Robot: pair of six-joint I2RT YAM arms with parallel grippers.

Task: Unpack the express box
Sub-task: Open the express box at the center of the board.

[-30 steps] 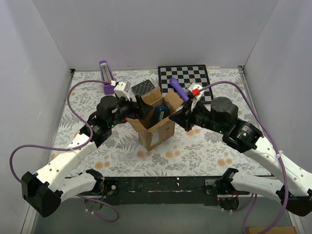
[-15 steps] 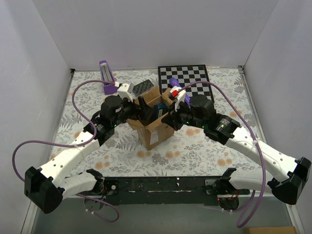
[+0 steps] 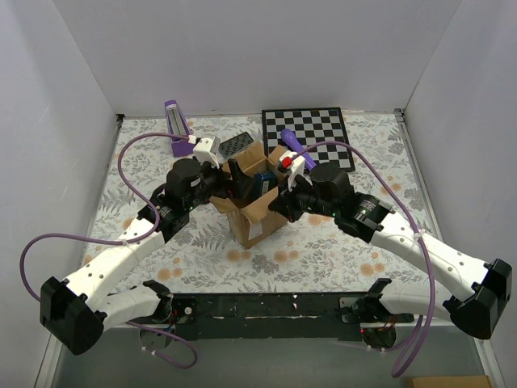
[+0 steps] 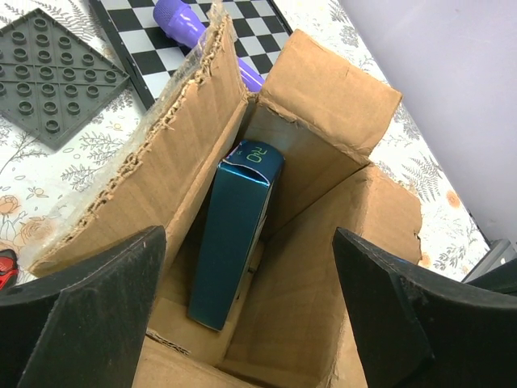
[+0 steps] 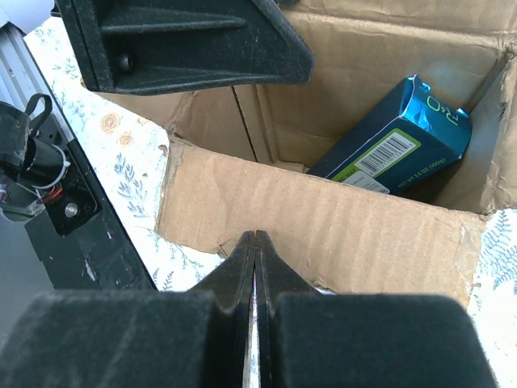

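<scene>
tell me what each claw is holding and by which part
Nothing is held: the left claw hangs open above the express box, and the right claw is shut, empty, beside it.

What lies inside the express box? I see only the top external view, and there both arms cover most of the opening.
Observer: The left wrist view shows one teal carton standing on end inside the express box, leaning against a wall.
Operator: Is the left side ready to grasp it?
Observer: The left claw is open above the opening, one finger on each side of the carton, not touching it.
Operator: And the right side?
Observer: In the right wrist view the right claw is shut, its tips over the box's side flap, away from the carton.
</scene>
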